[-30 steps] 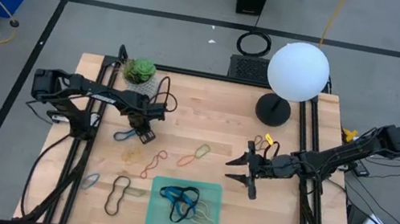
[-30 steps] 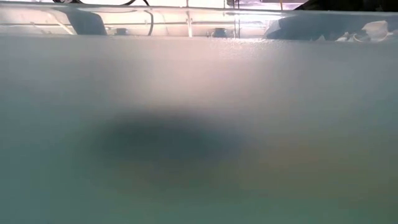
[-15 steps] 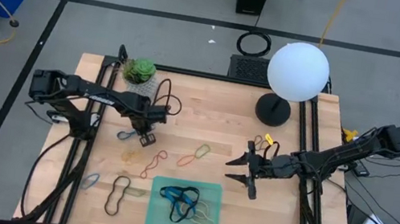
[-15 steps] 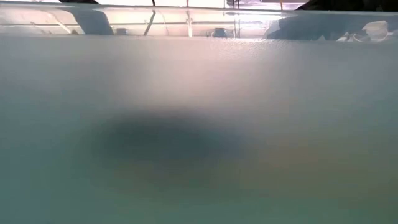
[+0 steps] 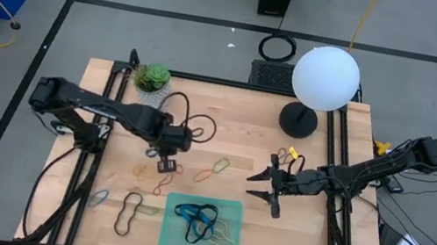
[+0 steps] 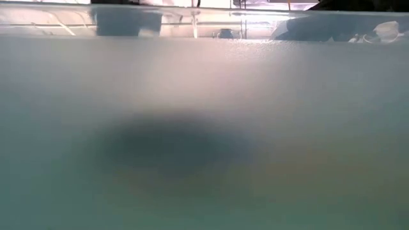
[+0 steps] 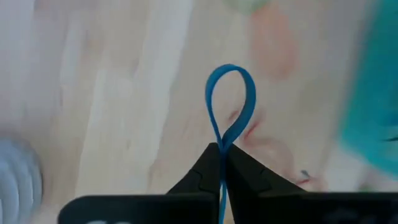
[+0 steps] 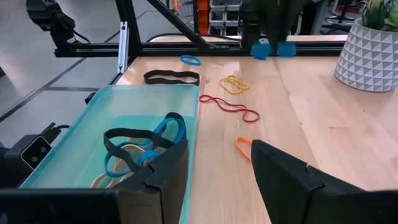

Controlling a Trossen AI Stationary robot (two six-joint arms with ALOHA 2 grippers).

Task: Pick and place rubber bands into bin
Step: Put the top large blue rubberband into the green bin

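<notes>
My left gripper (image 5: 165,164) hangs over the table's middle left, shut on a blue rubber band (image 7: 230,102). On the wood lie a red band (image 5: 166,178), an orange one (image 5: 212,170), a yellow one (image 5: 142,169) and a black one (image 5: 128,212). The green bin (image 5: 201,226) stands at the near edge, with black, blue and tan bands lying in it (image 8: 140,146). My right gripper (image 5: 265,188) waits open to the bin's right, raised off the table. My left gripper pinches the blue band between its two fingertips, both strands pressed together at the pinch (image 7: 222,144). A narrow loop (image 7: 231,74) sticks out past the fingertips. The fingers point steeply down from above. The band is clear of the table.
A potted plant (image 5: 152,80) stands at the far left and a white globe lamp (image 5: 325,78) at the far right. A black cable loop (image 5: 200,126) lies by the left arm. The bin's translucent wall fills the low view.
My left gripper has risen and swung toward the table's right and near edge, closer to the bin. The blue band that lay on the wood beside it is off the table and hangs in its fingers.
</notes>
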